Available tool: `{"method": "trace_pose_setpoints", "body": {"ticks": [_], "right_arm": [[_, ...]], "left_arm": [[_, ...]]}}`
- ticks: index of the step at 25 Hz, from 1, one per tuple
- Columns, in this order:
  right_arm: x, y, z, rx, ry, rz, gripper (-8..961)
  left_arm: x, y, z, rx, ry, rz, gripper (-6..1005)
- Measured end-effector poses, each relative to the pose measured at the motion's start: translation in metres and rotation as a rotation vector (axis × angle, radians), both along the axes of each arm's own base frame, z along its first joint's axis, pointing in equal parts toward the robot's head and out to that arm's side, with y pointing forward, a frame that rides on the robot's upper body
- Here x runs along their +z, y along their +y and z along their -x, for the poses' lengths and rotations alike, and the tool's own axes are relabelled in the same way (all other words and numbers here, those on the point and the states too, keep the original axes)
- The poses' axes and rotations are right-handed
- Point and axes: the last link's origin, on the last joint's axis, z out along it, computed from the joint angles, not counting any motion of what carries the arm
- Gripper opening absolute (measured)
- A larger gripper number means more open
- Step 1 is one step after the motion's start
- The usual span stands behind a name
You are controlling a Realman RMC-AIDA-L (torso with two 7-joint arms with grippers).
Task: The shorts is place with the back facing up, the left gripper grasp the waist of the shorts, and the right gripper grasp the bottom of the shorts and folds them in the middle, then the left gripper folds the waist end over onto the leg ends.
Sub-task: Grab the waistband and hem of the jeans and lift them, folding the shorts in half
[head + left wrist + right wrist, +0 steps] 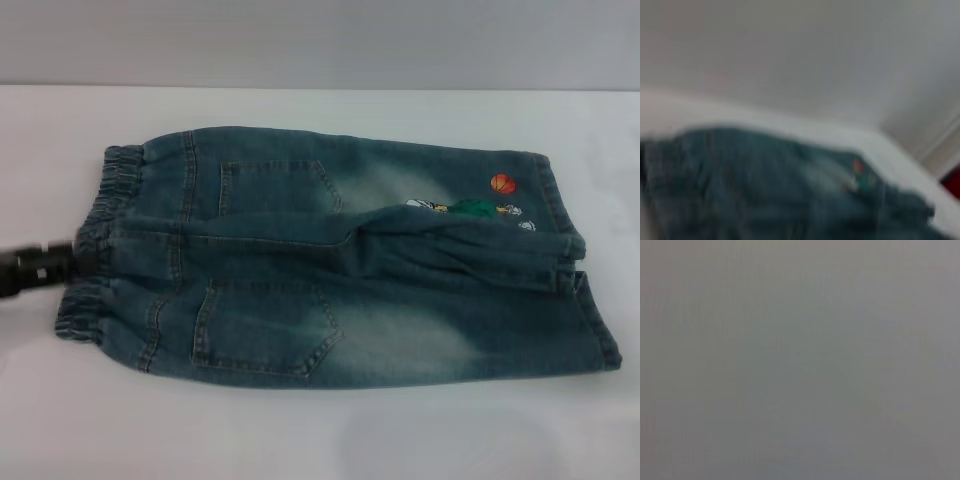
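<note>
While shorts (330, 260) lie flat, left gripper (45, 265) at waist (100, 240); grip unclear; no legible writing.

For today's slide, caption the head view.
Faded blue denim shorts lie flat, back up; left gripper at the gathered elastic waist.

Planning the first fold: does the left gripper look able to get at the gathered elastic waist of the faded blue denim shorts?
Probably yes. The left gripper is already at the gathered elastic waist of the faded blue denim shorts, and nothing lies between them.
</note>
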Motion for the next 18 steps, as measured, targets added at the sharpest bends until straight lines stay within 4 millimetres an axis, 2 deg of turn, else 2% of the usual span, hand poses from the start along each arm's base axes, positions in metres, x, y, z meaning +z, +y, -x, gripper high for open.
{"method": "trace_pose_setpoints", "body": {"ticks": [18], "right_arm": [[0.000,0.002,0.001,0.001,-0.001,0.001,645]], "left_arm": [[0.002,-0.009,0.023,0.146,0.123,0.090,852]]}}
